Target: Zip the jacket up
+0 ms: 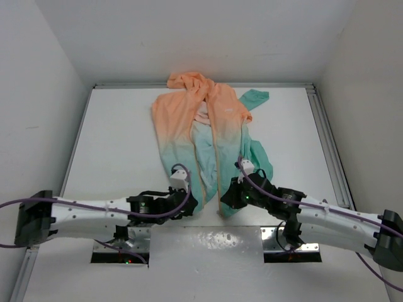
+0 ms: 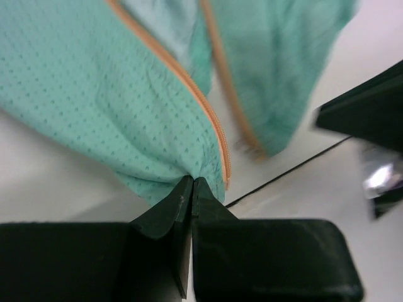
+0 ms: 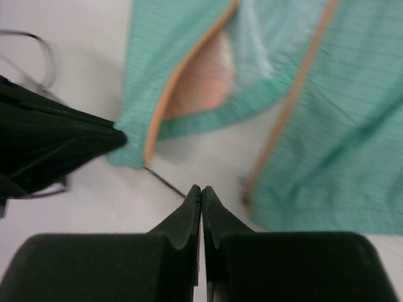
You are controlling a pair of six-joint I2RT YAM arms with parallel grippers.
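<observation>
Hem alignment — left gripper jaws pinch the jacket, right gripper jaws shut empty — regrasp opposite zipper edge next.

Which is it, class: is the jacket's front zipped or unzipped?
Unzipped: the jacket lies with its two orange zipper edges apart, table showing between them.

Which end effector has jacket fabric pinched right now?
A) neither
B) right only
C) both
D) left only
D. In the left wrist view, the left end effector has its tips closed, with the teal hem corner of the jacket bunched into them beside the orange zipper tape. The right end effector is shut on nothing over the bare table, short of the hem.
</observation>
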